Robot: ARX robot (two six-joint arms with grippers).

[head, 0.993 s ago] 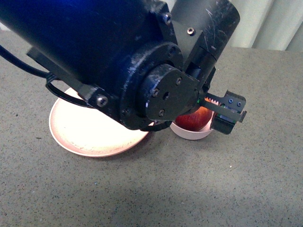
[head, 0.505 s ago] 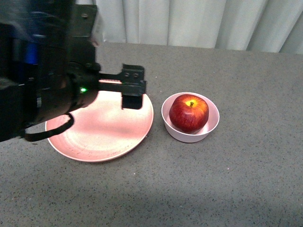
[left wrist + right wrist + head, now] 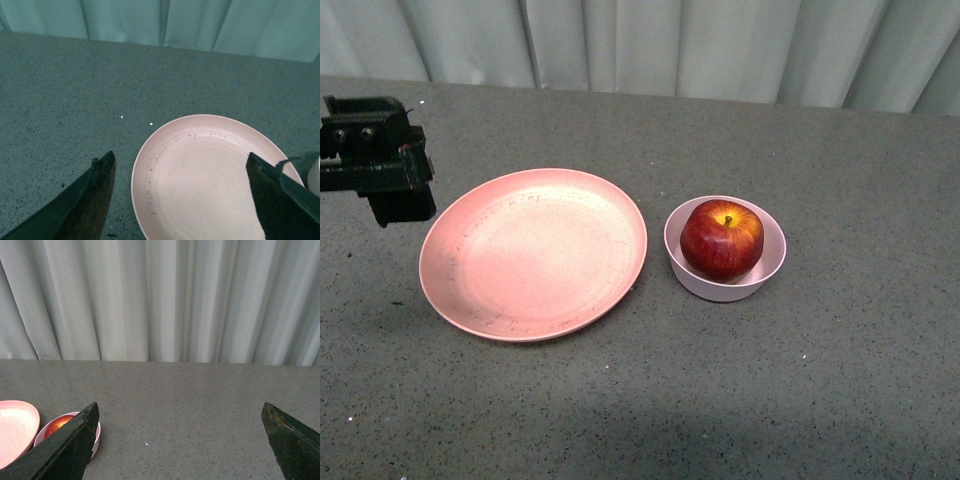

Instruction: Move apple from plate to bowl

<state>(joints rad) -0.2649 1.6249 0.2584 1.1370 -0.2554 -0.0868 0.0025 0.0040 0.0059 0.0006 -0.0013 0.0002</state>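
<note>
The dark-red apple (image 3: 722, 238) with its yellow stem patch sits inside the small pale pink bowl (image 3: 770, 268) at centre right. The wide salmon-pink plate (image 3: 532, 253) lies empty just left of the bowl. My left gripper (image 3: 382, 172) is at the far left edge, beside the plate, open and empty. In the left wrist view the plate (image 3: 210, 175) lies between the spread fingers (image 3: 95, 190) of the open left gripper (image 3: 180, 200). My right gripper (image 3: 180, 440) is open and empty; its view shows the bowl (image 3: 95, 437) with the apple (image 3: 57, 424) and the plate's edge (image 3: 15, 425).
A grey speckled tabletop (image 3: 720, 400) stretches around the dishes. Pale pleated curtains (image 3: 670, 45) hang along the table's far edge.
The left arm has pulled back from over the bowl, across the plate, to the far left edge. The apple stays in the bowl and the plate is uncovered.
</note>
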